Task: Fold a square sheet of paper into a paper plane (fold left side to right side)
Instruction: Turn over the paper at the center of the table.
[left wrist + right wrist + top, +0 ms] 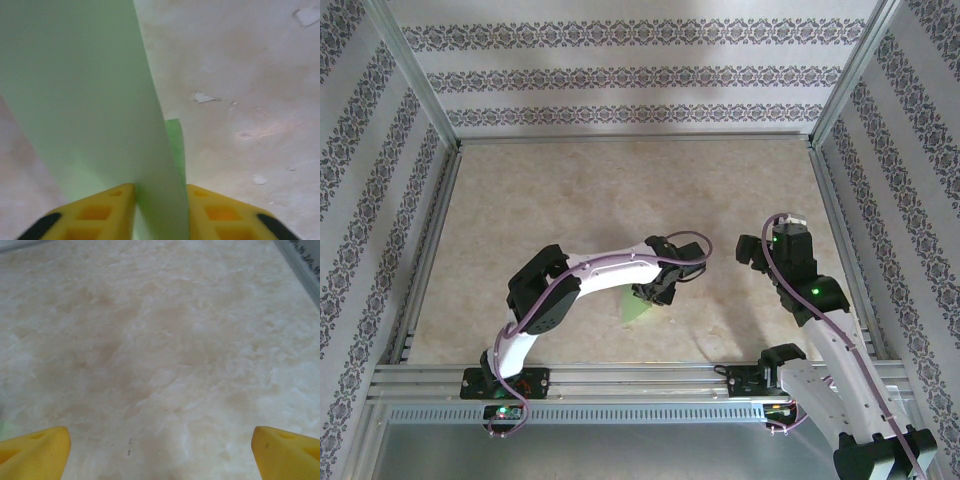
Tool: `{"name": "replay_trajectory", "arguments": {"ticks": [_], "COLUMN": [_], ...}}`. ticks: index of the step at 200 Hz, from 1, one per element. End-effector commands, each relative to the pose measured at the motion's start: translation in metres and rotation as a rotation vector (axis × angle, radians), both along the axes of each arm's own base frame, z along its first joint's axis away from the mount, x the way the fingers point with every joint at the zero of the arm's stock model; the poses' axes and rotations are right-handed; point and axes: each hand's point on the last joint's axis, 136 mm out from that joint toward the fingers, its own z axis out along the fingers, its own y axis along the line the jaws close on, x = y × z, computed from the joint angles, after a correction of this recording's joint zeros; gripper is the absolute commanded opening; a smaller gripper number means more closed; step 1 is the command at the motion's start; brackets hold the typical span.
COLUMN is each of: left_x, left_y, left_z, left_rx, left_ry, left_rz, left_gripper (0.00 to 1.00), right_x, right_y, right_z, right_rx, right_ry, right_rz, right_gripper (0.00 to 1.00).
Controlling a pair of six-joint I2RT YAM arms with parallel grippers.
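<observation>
Left gripper: my left gripper point(651, 290) hangs low over the middle of the table point(620, 190), toward its near side; my arm bends in from the left base.
Paper from above: the square sheet of paper point(640, 310) shows as a small pale green wedge just on the near side of my left gripper; whether it touches the table I cannot tell.
Left fingers: in the wrist view my two yellow fingers point(117, 205) stand a little apart, with the paper filling the gap between them; whether they pinch it or merely flank it I cannot tell.
Paper up close: the sheet rises out of that gap as a broad pale green plane, upright and leaning to the left, running off the top edge; its right edge curves down to my right-hand finger.
Second layer: a darker green strip point(175, 142) shows just behind that right edge; how it is folded I cannot tell.
Right gripper: my right gripper point(160, 437) is spread wide, its yellow tips at the two lower corners of the wrist view, over bare table; from above it sits to the right of my left one, well apart from the paper.
Table: mottled beige, marble-like; a few small white flecks point(204, 97) lie to the right of the sheet.
Surround: patterned walls point(640, 70) stand on three sides; a metal rail point(620, 375) runs along the near edge.
</observation>
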Motion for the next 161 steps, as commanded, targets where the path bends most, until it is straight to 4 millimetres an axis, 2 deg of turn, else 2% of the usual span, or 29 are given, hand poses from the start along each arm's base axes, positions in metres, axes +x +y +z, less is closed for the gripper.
{"name": "replay_trajectory", "arguments": {"ticks": [1, 37, 48, 66, 86, 113, 138, 161], "left_x": [0.005, 0.012, 0.016, 0.027, 0.041, 0.053, 0.060, 0.060], "left_y": [-0.024, -0.039, -0.043, -0.040, -0.020, 0.017, 0.055, 0.083], "left_z": [0.023, 0.045, 0.056, 0.073, 0.087, 0.092, 0.091, 0.087], "left_rx": [-0.214, -0.448, -0.543, -0.682, -0.790, -0.854, -0.900, -0.939], "left_ry": [0.009, 0.036, 0.039, 0.017, -0.033, -0.120, -0.196, -0.253], "left_rz": [0.026, 0.058, 0.066, 0.107, 0.168, 0.243, 0.357, 0.452], "left_gripper": [0.41, 0.63, 0.66, 0.66, 0.66, 0.64, 0.61, 0.56], "right_x": [0.002, 0.004, 0.004, 0.003, 0.001, -0.003, -0.011, -0.016], "right_y": [0.013, 0.039, 0.049, 0.068, 0.094, 0.128, 0.157, 0.189], "right_z": [-0.009, -0.017, -0.019, -0.022, -0.029, -0.043, -0.064, -0.082], "right_rx": [0.083, 0.202, 0.251, 0.356, 0.507, 0.685, 0.693, 0.684], "right_ry": [0.017, 0.066, 0.082, 0.115, 0.168, 0.262, 0.353, 0.430], "right_rz": [0.037, 0.124, 0.157, 0.212, 0.274, 0.340, 0.399, 0.458], "right_gripper": [0.93, 0.93, 0.90, 0.81, 0.64, 0.40, 0.25, 0.07]}}
